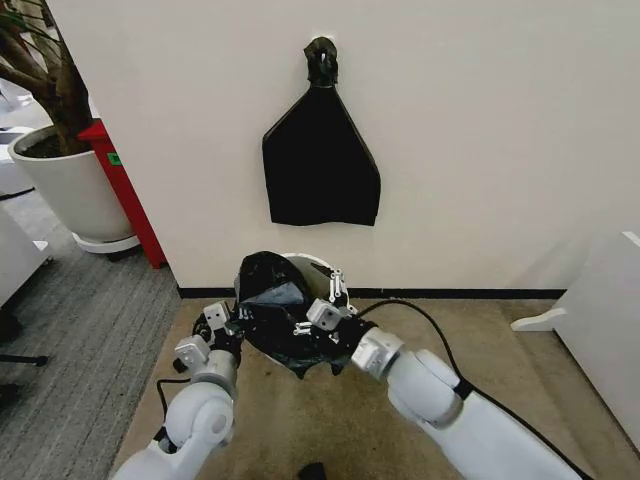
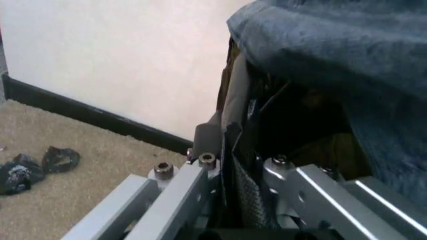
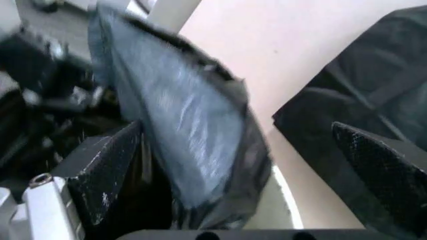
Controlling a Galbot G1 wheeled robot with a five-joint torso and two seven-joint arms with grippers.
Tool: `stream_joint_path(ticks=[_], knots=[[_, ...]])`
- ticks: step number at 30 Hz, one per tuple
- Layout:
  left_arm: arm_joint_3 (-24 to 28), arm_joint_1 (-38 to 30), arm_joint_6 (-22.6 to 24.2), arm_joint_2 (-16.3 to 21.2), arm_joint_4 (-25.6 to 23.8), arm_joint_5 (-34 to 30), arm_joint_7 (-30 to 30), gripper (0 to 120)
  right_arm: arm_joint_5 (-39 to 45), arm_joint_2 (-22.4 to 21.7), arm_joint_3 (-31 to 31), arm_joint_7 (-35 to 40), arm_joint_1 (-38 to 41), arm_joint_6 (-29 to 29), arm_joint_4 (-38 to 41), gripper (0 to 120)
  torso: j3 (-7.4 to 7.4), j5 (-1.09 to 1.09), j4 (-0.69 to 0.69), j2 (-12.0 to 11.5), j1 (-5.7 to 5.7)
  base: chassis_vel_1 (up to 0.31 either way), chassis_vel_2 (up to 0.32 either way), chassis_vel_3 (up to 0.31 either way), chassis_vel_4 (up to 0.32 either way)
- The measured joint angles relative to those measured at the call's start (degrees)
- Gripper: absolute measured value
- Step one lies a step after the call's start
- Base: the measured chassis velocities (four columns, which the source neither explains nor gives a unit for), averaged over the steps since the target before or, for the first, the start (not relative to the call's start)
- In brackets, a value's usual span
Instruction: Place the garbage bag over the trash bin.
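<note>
Trash bin (image 1: 312, 265): a round cream-white plastic bucket with a smooth rolled rim, standing on the beige carpet against the wall's black skirting board. The garbage bag (image 1: 275, 310), thin, glossy, crinkled black plastic, is draped over the near and left part of the bin, leaving the far right arc of rim bare.

Left gripper (image 1: 228, 330), at the bin's near left side: its grey metal fingers (image 2: 200, 172) are closed on a fold of the bag film.

Right gripper (image 1: 325, 300), at the bin's near right side: its textured black pads (image 3: 107, 170) stand wide apart, with bag film between them; they do not grip it.

On the wall above the bin hangs a flat black bag (image 1: 320, 165), tapering to a knotted top. Left of the bin, well apart, stands a large white plant pot (image 1: 65, 185).
</note>
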Motion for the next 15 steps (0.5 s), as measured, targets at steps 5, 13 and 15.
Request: stream_joint_path(ticks=[5, 13, 15], knots=[[0.41, 0.24, 0.01, -0.32, -0.01, 0.23, 0.16, 5, 0.12, 0.30, -1.81, 0.06, 1.96, 0.02, -2.12, 97, 0.00, 0.00, -0.01, 0.00, 0.00, 0.000, 0.000, 0.000, 0.000], [0.93, 0.98, 0.09, -0.45, 0.09, 1.01, 0.56, 5, 1.67, 0.90, -3.64, 0.65, 5.80, -0.83, -2.29, 68, 0.00, 0.00, 0.00, 0.00, 0.00, 0.000, 0.000, 0.000, 0.000], [0.94, 0.96, 0.10, -0.37, 0.16, 1.02, 0.58, 5, 2.15, 0.78, -4.14, 0.86, 6.89, -1.23, -2.08, 59, 0.00, 0.00, 0.00, 0.00, 0.00, 0.000, 0.000, 0.000, 0.000]])
